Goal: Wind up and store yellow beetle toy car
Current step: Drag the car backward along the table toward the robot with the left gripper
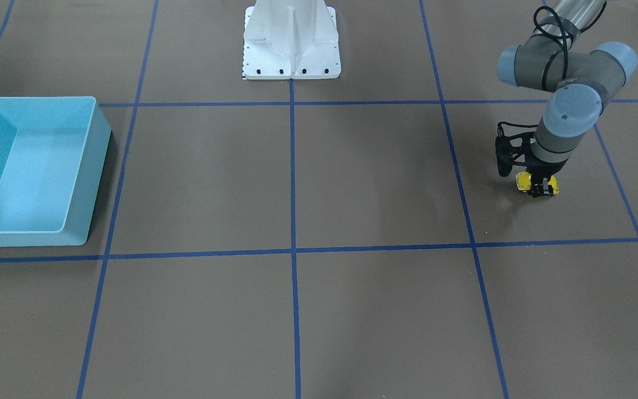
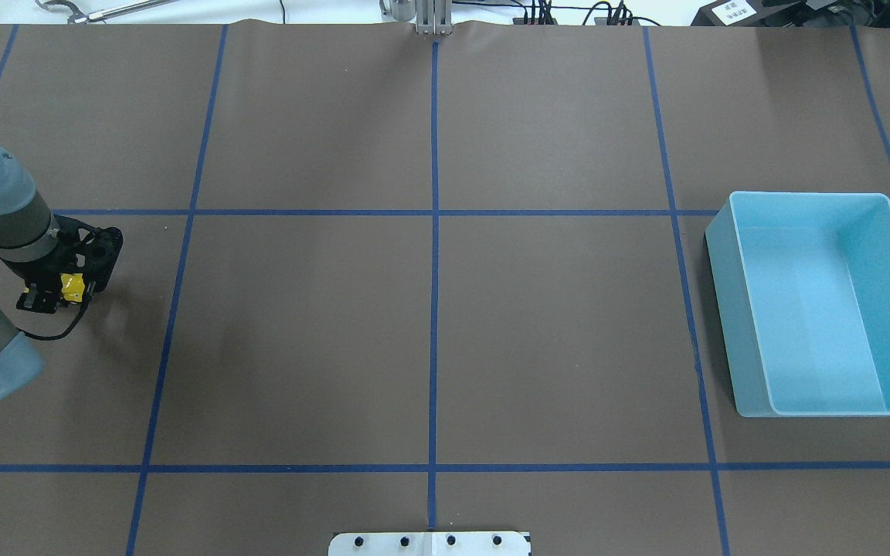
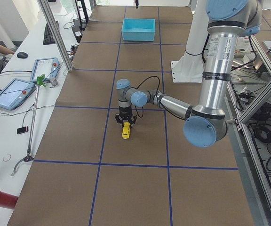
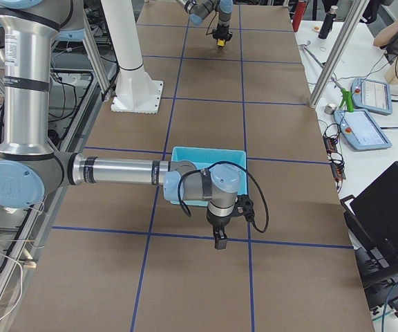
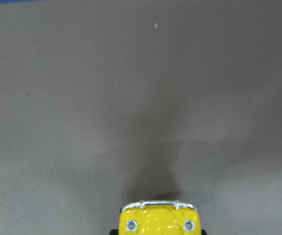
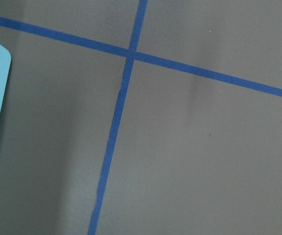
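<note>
1. The yellow beetle toy car [image 1: 524,180] sat at the robot's left end of the desk [image 1: 374,177], inside a square marked by blue tape lines [image 1: 292,166].
2. The left arm [image 1: 565,119] reached down over the car, wrist tilted a little.
3. The left jaws were pinching the car, one finger on each side of its body. In the front-facing view a dark finger crossed the middle of the yellow shell.
4. The car's ends stuck out past the jaws on both sides. In the left wrist view its chrome bumper and two headlights showed at the bottom edge.
5. Whether the wheels touched the desk or hung just above it could not be told.
6. The light blue bin [image 1: 94,166] stood open side up at the robot's right end of the desk, well apart from the car.
7. The right arm [image 4: 116,171] showed mainly in the right side view, pointing down just beside the bin's near wall.
8. Right jaws: cannot tell if spread or pressed together. The right wrist view showed only a tape crossing and a bin corner.
</note>
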Controlling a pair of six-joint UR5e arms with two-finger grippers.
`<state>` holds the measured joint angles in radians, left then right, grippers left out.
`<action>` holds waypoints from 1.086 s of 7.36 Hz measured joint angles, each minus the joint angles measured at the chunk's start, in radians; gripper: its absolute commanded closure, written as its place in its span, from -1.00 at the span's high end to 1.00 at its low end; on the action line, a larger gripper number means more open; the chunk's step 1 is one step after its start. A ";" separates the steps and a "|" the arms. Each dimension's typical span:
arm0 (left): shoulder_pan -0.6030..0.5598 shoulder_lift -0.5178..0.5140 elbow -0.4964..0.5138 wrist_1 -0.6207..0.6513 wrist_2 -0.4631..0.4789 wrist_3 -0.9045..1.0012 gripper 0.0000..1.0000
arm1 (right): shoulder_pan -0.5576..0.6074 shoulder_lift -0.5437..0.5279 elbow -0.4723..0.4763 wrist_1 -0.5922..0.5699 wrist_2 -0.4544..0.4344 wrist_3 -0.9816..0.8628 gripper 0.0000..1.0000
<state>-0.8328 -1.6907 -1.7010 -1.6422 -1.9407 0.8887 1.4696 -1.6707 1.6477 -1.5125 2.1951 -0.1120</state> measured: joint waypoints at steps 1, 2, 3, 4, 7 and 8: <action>-0.004 0.012 -0.002 -0.015 -0.002 0.001 -0.88 | 0.000 0.000 0.001 0.000 0.000 0.000 0.99; -0.006 0.023 -0.002 -0.028 -0.004 0.001 -0.88 | 0.000 0.000 0.001 0.000 0.000 0.000 0.99; -0.007 0.035 -0.002 -0.044 -0.007 0.001 -0.88 | 0.000 0.000 0.001 0.000 0.000 0.000 0.99; -0.010 0.048 -0.002 -0.057 -0.016 0.006 -0.88 | 0.000 0.000 0.001 0.000 0.000 0.000 0.99; -0.022 0.069 0.004 -0.084 -0.043 0.025 -0.88 | 0.000 0.001 0.001 0.000 0.000 0.000 0.99; -0.025 0.076 0.004 -0.094 -0.052 0.026 -0.88 | 0.000 0.001 0.001 0.000 0.000 0.000 0.99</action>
<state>-0.8576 -1.6146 -1.6970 -1.7360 -1.9923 0.9148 1.4695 -1.6695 1.6490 -1.5125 2.1951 -0.1120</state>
